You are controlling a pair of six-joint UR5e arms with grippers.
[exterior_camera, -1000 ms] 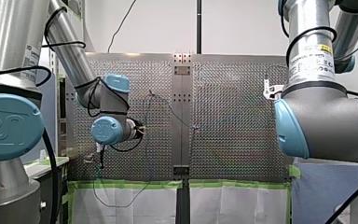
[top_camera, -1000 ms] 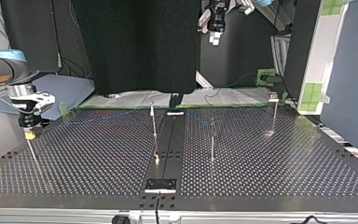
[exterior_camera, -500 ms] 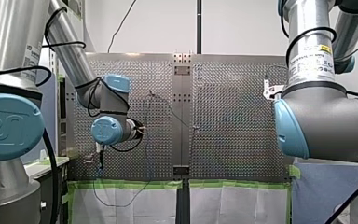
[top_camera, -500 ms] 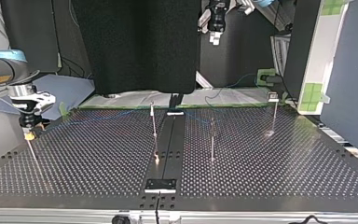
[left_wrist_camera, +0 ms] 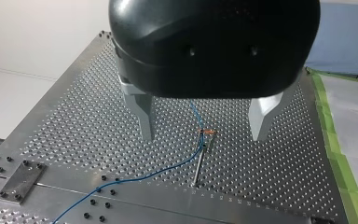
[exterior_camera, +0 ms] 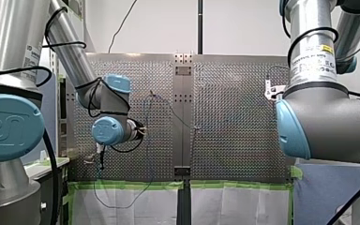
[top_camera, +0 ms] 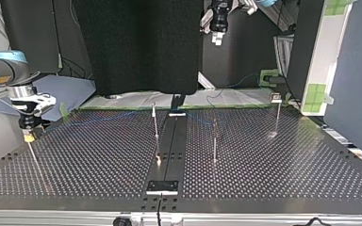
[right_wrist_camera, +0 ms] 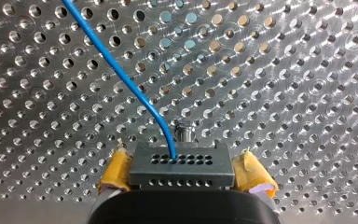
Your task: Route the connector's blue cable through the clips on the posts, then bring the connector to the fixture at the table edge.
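Observation:
In the right wrist view the grey connector point(right_wrist_camera: 182, 163) sits between the yellow pads point(right_wrist_camera: 116, 172) of my right gripper point(right_wrist_camera: 184, 175). The pads press against its two ends, so the gripper is closed on it. The blue cable point(right_wrist_camera: 121, 79) leaves the connector's face and runs away over the perforated table, past a small post point(right_wrist_camera: 182, 132) right ahead. At the top view's left, my right gripper point(top_camera: 28, 134) hangs over a thin post point(top_camera: 33, 155) near the table edge. My left gripper point(left_wrist_camera: 204, 123) is open and empty, high above a clip post point(left_wrist_camera: 200, 156) that carries the cable point(left_wrist_camera: 158, 172).
Three thin posts point(top_camera: 155, 122) point(top_camera: 214, 143) point(top_camera: 277, 115) stand around the dark centre strip point(top_camera: 169, 141). My left gripper point(top_camera: 218, 38) hangs far back and high. Green tape point(exterior_camera: 131, 185) lines the near table edge in the front view. A bolted plate point(left_wrist_camera: 21, 179) lies beside the cable.
My right gripper has shifted very slightly at the top view's left. The cable's slack in the front view has moved a little. My left arm has held still.

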